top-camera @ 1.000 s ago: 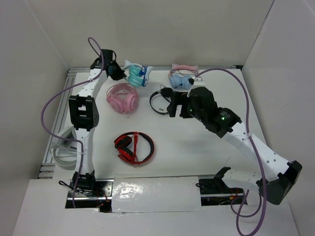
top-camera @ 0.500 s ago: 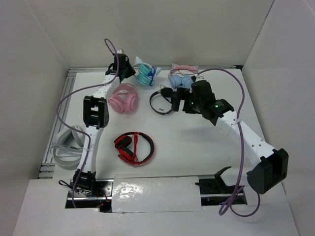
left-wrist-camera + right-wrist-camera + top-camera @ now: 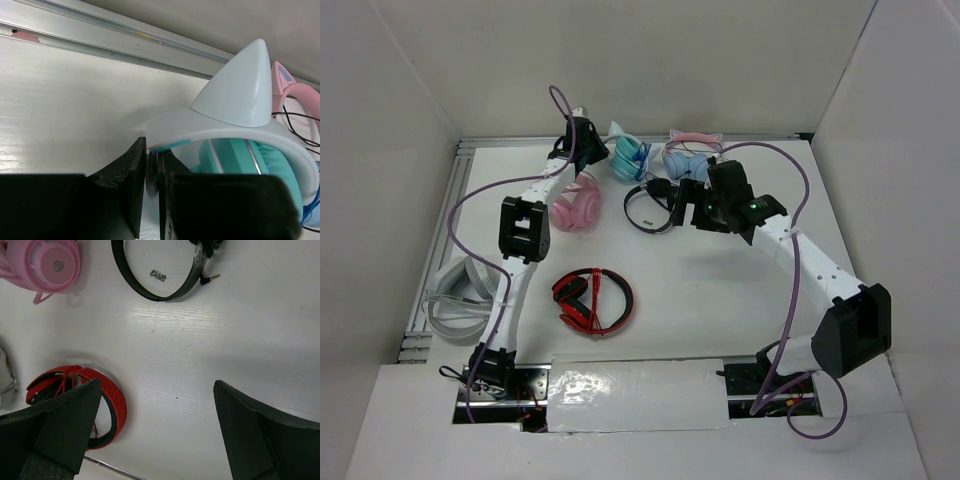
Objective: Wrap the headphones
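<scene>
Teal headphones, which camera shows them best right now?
The left wrist view: the teal headphones sit close up, headband end pinched in the left gripper. The top external view shows them small at the far edge beside a light-blue pair. The right wrist view misses them.

Smooth matt plastic headband and soft teal padding on the headphones; faintly grained, sheeny white table.

A robotics lab: white enclosure walls, aluminium rails.

Pink headphones left of black headphones; red headphones nearer; light-blue pair at back.
</scene>
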Controlling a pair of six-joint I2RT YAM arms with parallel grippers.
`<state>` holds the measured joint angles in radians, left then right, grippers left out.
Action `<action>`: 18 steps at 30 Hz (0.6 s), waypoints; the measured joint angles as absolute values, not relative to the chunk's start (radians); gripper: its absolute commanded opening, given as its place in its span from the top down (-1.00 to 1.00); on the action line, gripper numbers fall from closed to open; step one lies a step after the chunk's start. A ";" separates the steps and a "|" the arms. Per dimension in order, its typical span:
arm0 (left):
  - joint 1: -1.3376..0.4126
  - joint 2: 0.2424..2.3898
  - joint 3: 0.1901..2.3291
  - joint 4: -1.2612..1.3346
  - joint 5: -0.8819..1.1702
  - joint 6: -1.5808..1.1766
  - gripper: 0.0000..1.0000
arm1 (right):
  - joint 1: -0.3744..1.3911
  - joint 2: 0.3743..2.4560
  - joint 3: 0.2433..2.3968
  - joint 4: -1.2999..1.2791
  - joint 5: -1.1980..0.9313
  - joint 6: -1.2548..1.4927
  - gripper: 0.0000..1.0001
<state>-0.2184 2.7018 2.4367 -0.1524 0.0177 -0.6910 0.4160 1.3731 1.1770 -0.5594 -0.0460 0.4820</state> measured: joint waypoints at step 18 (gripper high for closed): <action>-0.215 2.571 2.363 -0.156 0.088 -0.732 -0.99 | 0.414 1.367 1.178 -0.556 -0.078 0.474 -0.99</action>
<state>-0.2153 2.5710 2.3634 -0.1558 0.0883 -0.7322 0.4141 1.3666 1.1778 -0.5560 -0.0776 0.4740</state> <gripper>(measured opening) 0.993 0.994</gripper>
